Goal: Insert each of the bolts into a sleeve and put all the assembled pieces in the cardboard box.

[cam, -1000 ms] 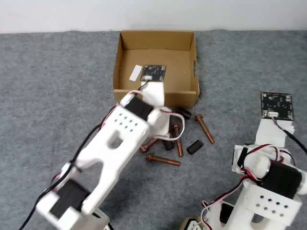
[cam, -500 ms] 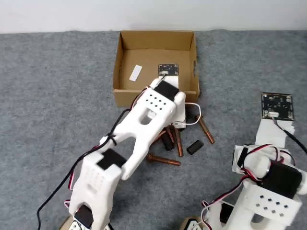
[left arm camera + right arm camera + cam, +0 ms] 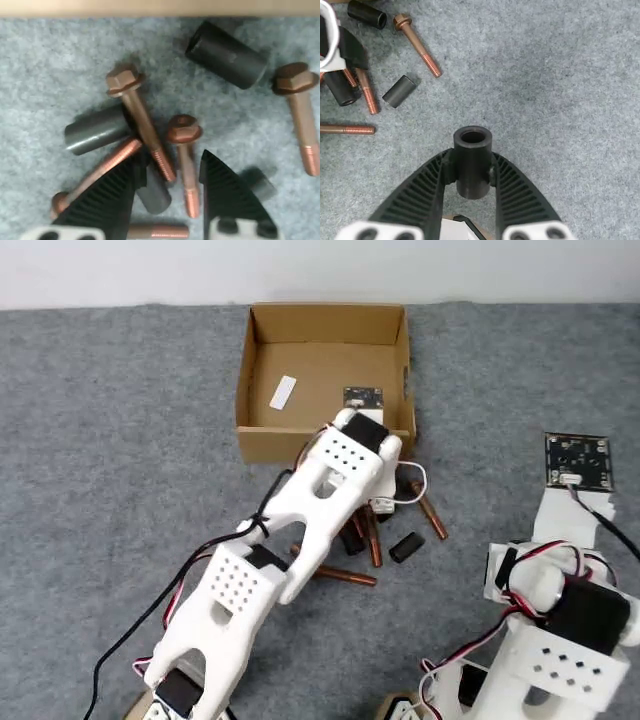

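Copper bolts [image 3: 142, 125] and black sleeves [image 3: 225, 47] lie heaped on the grey tabletop [image 3: 100, 440], just in front of the cardboard box [image 3: 270, 443] at its far edge. The left arm's jaws hang spread over the heap, straddling one bolt [image 3: 186, 170]. The right arm's jaws, near the right front corner, clamp an upright sleeve [image 3: 472, 160]. The bolts cross and touch, so closing here may well catch a neighbouring bolt or a sleeve lying alongside, or roll the chosen bolt away.
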